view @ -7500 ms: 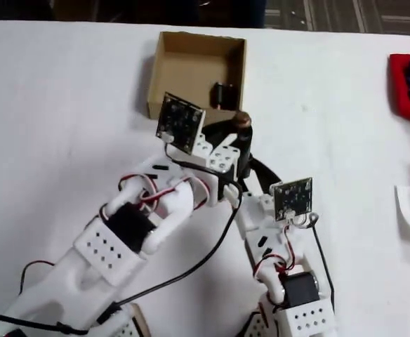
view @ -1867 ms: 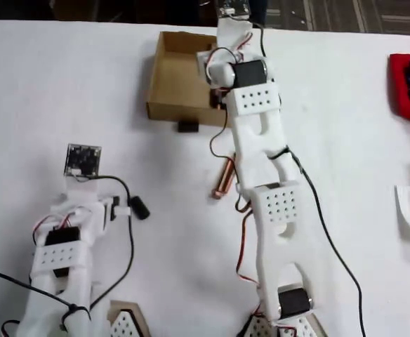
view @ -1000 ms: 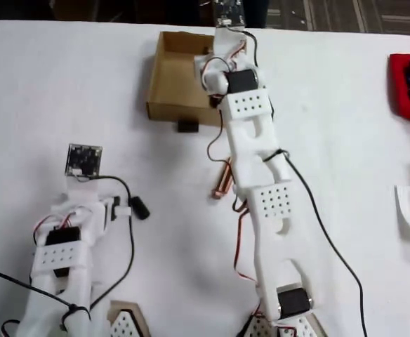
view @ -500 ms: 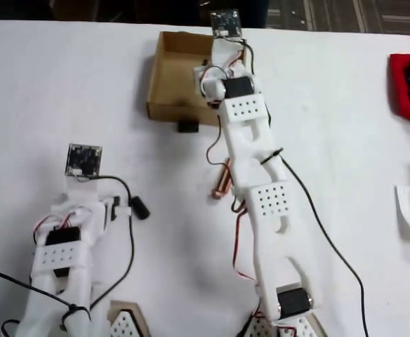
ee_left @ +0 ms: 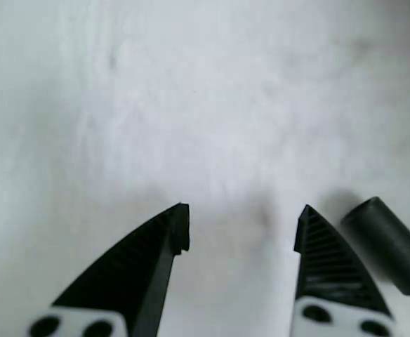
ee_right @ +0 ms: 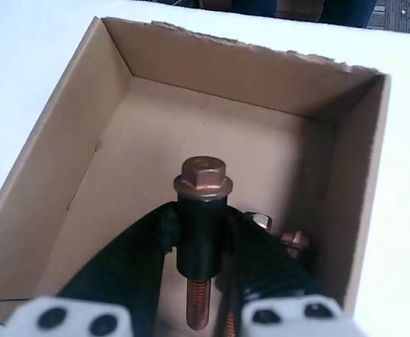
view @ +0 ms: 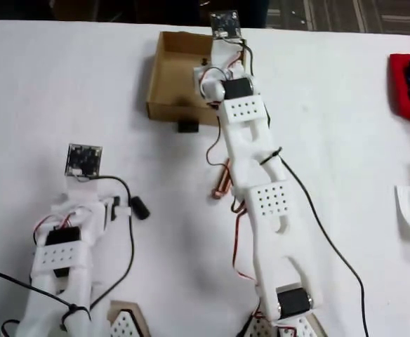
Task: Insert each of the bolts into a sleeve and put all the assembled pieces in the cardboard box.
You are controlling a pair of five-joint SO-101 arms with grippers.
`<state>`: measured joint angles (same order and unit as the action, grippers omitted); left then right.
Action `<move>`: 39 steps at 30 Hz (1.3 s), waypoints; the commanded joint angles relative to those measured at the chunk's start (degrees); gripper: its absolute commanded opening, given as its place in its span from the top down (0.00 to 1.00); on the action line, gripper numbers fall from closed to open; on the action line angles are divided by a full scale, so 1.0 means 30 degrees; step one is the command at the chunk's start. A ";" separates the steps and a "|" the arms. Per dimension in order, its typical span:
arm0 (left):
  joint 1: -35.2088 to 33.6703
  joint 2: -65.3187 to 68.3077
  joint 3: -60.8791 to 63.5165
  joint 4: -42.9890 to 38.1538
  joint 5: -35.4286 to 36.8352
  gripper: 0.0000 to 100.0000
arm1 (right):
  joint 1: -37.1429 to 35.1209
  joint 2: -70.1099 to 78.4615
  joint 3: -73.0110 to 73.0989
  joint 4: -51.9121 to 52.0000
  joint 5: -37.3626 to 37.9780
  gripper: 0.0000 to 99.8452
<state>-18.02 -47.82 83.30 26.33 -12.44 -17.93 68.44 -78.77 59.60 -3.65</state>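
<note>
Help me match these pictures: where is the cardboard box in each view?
High view: cardboard box top centre, under the right arm's wrist.
Right wrist view: box centre, behind the right gripper holding a sleeved bolt.
Left wrist view: faces table, not the box.
Shared landmark: black sleeve beside the left gripper, high and left wrist views.

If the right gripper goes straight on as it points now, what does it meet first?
Likely the bare floor of the cardboard box; the right gripper, shut on a sleeved bolt, points into it. Depth is unclear.

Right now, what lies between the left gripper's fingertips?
Bare white table, in the left wrist view; the black sleeve lies outside them, beside one finger.
</note>
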 commanded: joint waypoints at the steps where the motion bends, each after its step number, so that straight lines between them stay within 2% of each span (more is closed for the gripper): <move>1: 0.0205 0.0059 -0.0777 -0.0293 -0.0059 0.74 | -0.0190 -0.0337 -0.1201 -0.0484 -0.0176 0.98; 31: 0.0205 0.0059 -0.0777 -0.0293 -0.0059 0.74 | -0.0366 0.0542 -0.1201 -0.0425 -0.0205 0.98; 35: 0.0205 0.0059 -0.0777 -0.0293 -0.0059 0.74 | -0.0308 0.0747 -0.1260 -0.0454 -0.1348 0.98; 39: 0.0205 0.0059 -0.0777 -0.0293 -0.0059 0.74 | -0.0308 0.0777 -0.1260 -0.0454 -0.1465 0.98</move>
<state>-18.02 -47.82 83.30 26.33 -12.44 -18.46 72.40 -78.77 59.52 -7.43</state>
